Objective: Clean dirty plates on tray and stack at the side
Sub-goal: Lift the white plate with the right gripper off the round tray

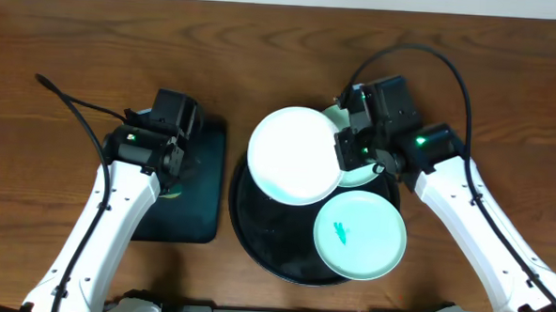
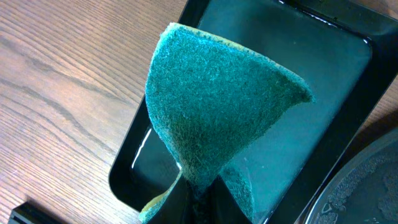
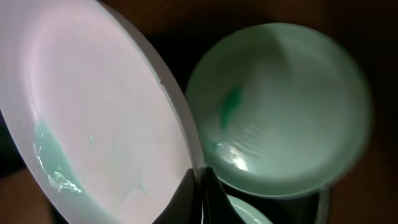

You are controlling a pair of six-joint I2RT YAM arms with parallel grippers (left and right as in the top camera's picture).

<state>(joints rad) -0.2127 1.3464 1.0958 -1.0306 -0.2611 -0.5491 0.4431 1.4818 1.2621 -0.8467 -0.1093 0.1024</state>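
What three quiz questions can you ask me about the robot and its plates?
1. True or false: the right jaws pinch the white plate by its rim.
2. What do the left jaws hold? A) a cup B) a teal sponge C) a spoon
3. Fill in: the front mint plate on the black tray has a teal ____ on it.
Key: 1 true; 2 B; 3 smear.

Three plates (image 1: 295,155), two trays (image 1: 263,232), one sponge (image 2: 211,106)

Overhead is bright and sharp; the right wrist view is dim, its mint plate (image 3: 280,106) blurred.
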